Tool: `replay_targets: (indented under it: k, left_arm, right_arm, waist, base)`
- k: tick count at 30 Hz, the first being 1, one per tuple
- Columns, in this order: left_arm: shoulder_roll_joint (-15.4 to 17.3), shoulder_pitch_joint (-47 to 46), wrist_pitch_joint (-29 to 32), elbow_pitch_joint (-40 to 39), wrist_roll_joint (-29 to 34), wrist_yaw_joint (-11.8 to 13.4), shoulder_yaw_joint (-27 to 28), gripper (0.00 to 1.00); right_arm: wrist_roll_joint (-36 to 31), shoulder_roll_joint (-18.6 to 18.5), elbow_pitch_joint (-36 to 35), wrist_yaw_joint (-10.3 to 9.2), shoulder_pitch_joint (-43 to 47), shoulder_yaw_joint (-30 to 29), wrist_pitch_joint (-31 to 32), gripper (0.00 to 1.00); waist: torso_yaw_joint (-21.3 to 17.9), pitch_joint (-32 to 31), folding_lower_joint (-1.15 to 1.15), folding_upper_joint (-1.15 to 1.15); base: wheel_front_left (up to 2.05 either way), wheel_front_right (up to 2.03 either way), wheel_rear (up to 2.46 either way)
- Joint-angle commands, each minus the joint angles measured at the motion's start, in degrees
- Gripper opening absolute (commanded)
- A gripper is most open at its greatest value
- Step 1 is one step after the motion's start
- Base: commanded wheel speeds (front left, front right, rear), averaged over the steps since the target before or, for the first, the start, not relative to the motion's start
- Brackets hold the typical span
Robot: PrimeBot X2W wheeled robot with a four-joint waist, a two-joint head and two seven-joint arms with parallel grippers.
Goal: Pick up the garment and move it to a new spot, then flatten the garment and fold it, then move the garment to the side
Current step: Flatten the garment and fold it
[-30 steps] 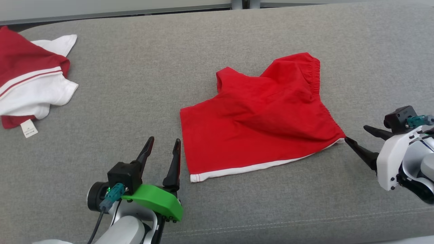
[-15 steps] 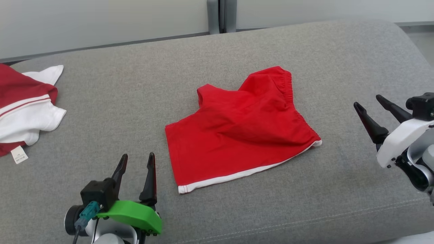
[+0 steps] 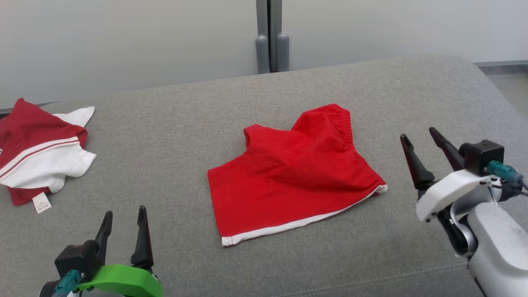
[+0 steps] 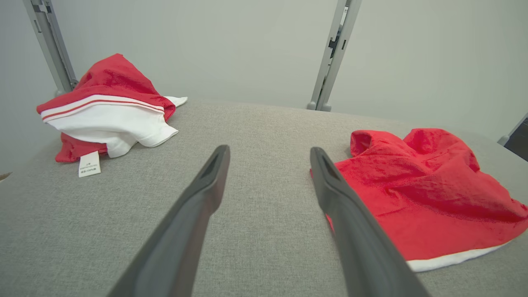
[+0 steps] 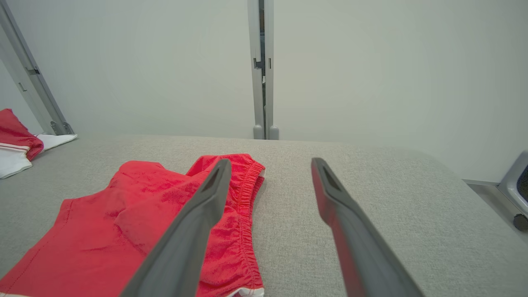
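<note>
Though between the spread, empty left fingers [image 3: 142, 239] and right fingers [image 3: 414, 165], garment [image 3: 288, 185] clear of both.

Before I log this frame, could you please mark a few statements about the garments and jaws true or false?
1. The red shorts lie on the grey cushion, gripped by nothing. True.
2. The left jaws are shut. False: they stand open.
3. A red-and-white garment lies left of the shorts, apart from them. True.
4. The right jaws pinch the waistband. False: they stand open, off the cloth.
5. The white trim runs along the shorts' far edge. False: the trim runs along the near edge.
</note>
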Motion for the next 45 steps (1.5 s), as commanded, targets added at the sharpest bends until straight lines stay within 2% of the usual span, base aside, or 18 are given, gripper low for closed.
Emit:
replay_targets:
  k: [1,9,16,25,45]
  left_arm:
    - [0.4,0.9,-0.2,-0.3,0.4,-0.1,0.4,1.0]
    - [0.8,5.0,-0.2,-2.6,1.3,0.4,4.9,1.0]
    - [1.6,8.3,-0.2,-4.6,1.4,0.6,7.0,1.0]
    - [1.8,9.1,0.5,-4.7,2.0,-0.6,5.1,1.0]
    - [2.0,7.8,2.3,-3.5,2.6,-1.6,2.3,1.0]
  right_arm:
    - [-0.8,0.7,-0.5,-0.06,1.1,-0.6,0.3,1.0]
    - [-12.4,11.5,-8.3,-0.06,9.2,-12.3,4.3,1.0]
    - [-18.1,18.4,-16.3,-0.06,16.3,-19.3,7.5,1.0]
    - [-19.4,20.4,-20.3,-0.06,20.6,-19.6,10.1,1.0]
    - [-20.0,20.9,-21.4,-0.06,21.6,-19.0,11.2,1.0]
  waist:
    - [0.7,-0.6,0.0,0.0]
    - [2.2,-1.7,0.0,0.0]
    - [2.9,-2.6,0.0,0.0]
    - [2.9,-3.5,0.0,0.0]
    - [2.8,-3.8,0.0,0.0]
  base:
    - [0.0,0.0,0.0]
    - [0.0,0.0,0.0]
    - [0.0,0.0,0.0]
    - [0.0,0.0,0.0]
    - [0.0,0.0,0.0]
